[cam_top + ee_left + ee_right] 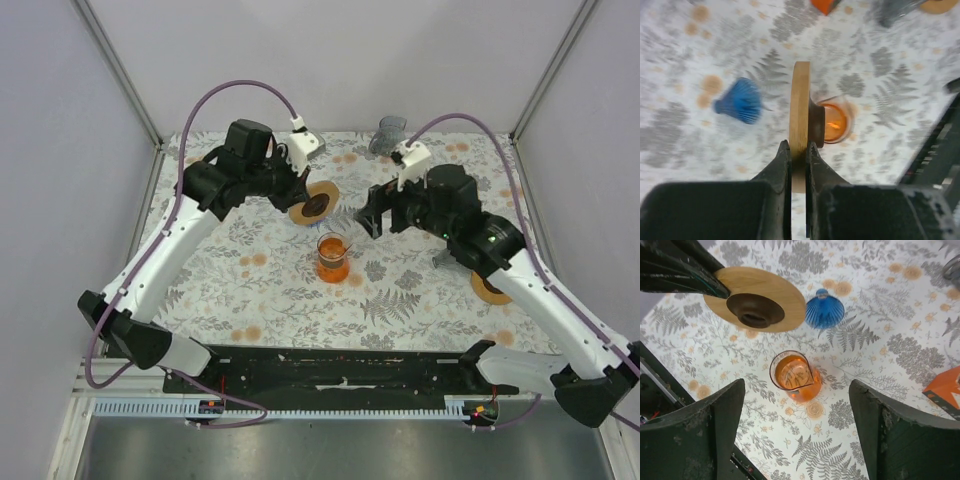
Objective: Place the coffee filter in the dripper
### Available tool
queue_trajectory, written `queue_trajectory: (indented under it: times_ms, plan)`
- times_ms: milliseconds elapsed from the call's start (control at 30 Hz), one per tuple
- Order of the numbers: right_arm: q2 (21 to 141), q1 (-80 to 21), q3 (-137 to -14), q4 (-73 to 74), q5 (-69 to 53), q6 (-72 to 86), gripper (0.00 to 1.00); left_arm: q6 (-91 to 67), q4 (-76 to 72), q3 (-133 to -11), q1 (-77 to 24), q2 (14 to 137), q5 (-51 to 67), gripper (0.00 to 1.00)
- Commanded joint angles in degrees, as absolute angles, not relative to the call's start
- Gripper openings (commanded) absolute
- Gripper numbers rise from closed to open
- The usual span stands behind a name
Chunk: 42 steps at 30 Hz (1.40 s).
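Note:
My left gripper (300, 193) (797, 147) is shut on the edge of a round wooden disc with a dark ring in its middle (315, 203) (800, 105) (757, 297), held on edge above the table. A blue ribbed cone dripper (740, 101) (824, 310) lies on the floral cloth beyond it. An orange glass carafe (333, 258) (835, 122) (792, 375) stands upright at the centre. My right gripper (370, 215) (796, 390) is wide open and empty above the carafe. I see no paper filter.
A grey object (388, 133) sits at the back of the table. A second wooden disc (490, 290) lies at the right under my right arm. An orange box (945, 390) lies right of the carafe. A black rail (330, 365) runs along the near edge.

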<state>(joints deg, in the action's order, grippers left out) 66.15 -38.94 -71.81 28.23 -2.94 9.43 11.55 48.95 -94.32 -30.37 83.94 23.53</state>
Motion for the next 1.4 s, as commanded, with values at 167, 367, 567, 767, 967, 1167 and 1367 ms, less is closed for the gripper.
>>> queue_trajectory:
  times_ms: [167, 367, 567, 767, 967, 1167, 1367]
  plan:
    - [67.8, -34.7, -87.0, 37.9, -14.3, 10.2, 0.98, 71.4, 42.3, -80.5, -40.9, 69.1, -6.6, 0.02]
    - [72.9, -35.0, -91.1, 37.5, -17.4, 11.0, 0.98, 110.2, 7.2, -46.3, -43.8, 46.4, 4.1, 0.02]
    - [80.6, -40.0, -94.6, 37.9, -14.7, 10.3, 0.95, 122.2, -3.3, -34.5, -43.8, 38.8, 11.9, 0.02]
    - [87.4, -41.7, -97.6, 38.7, -14.6, 9.9, 0.87, 125.6, -6.8, -30.4, -43.9, 36.3, 13.4, 0.02]
    - [91.6, -41.9, -99.7, 38.5, -14.5, 10.2, 0.78, 126.3, -7.6, -29.8, -43.8, 35.9, 14.2, 0.02]
    - [95.2, -42.4, -102.2, 38.4, -14.9, 10.5, 0.52, 126.3, -9.4, -29.7, -43.8, 36.9, 14.6, 0.02]
    - [95.1, -42.3, -101.2, 39.1, -10.2, 9.0, 0.00, 122.4, -9.8, -30.3, -43.8, 35.9, 15.8, 0.02]
